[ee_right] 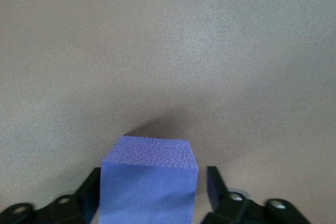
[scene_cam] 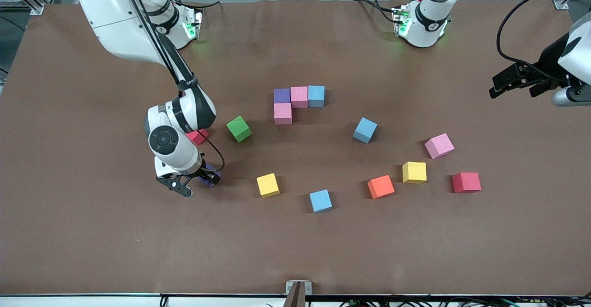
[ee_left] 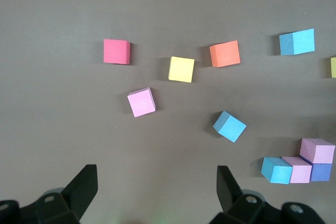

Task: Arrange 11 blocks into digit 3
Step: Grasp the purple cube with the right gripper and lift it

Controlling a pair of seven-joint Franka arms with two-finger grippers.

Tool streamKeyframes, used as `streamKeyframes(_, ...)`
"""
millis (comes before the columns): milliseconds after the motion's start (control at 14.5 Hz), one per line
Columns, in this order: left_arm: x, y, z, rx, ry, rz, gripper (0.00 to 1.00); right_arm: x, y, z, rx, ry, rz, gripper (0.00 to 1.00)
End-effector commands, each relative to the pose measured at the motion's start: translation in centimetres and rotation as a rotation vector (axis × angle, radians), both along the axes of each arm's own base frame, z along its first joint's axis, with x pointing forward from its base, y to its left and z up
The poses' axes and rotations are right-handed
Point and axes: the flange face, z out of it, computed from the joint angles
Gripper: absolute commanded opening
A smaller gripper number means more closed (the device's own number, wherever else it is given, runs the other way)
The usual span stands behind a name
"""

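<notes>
My right gripper (scene_cam: pixel 196 183) straddled the purple cube (ee_right: pixel 148 179) on the table, one finger at each side face, closing but not visibly clamped. My left gripper (scene_cam: pixel 515 85) waited open.

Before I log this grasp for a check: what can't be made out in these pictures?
- Purple foam cube: in the front view, the right gripper covers most of it.
- Contact on that cube: right wrist view leaves a gap beside one finger; a full clamp is unclear.
- Small red foam cube: front view, half hidden by the right arm.
</notes>
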Motion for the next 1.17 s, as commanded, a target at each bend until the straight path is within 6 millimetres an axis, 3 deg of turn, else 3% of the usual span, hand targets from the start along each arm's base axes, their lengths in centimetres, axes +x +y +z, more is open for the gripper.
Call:
streamKeyframes(0, -0.2, 0.2, 0.3, -0.009, -0.002, 0.001, 1.00, -0.5, -0.1, 0.1, 0.016, 0.002, -0.018, 0.41)
streamKeyframes(69, -0.2, 0.2, 0.3, -0.011, -0.002, 0.002, 1.00, -0.5, -0.1, 0.1, 0.016, 0.002, -0.016, 0.26)
streamKeyframes(207, -0.2, 0.2, 0.3, -0.011, -0.002, 0.001, 1.00, -0.7, 0.4, 0.1, 0.015, 0.008, -0.008, 0.05)
streamKeyframes(276, -0.2, 0.2, 0.3, -0.011, -0.002, 0.001, 1.00, -0.9, 0.5, 0.1, 0.012, 0.014, 0.007, 0.01)
streamKeyframes(413, -0.2, 0.2, 0.3, -0.009, -0.002, 0.001, 1.00, -1.1, 1.6, 0.3, 0.015, 0.012, 0.034, 0.00)
streamKeyframes(689, -0.2, 0.1, 0.3, -0.009, -0.002, -0.001, 1.00, -1.7, 5.0, 2.0, 0.003, 0.039, 0.260, 0.00)
streamKeyframes(964, -0.2, 0.1, 0.3, -0.009, -0.003, -0.001, 1.00, -2.1, 10.5, 5.5, -0.006, 0.056, 0.470, 0.00)
streamKeyframes(1102, -0.2, 0.1, 0.3, -0.009, -0.002, -0.001, 1.00, -3.0, 14.1, 7.1, 0.000, 0.030, 0.533, 0.00)
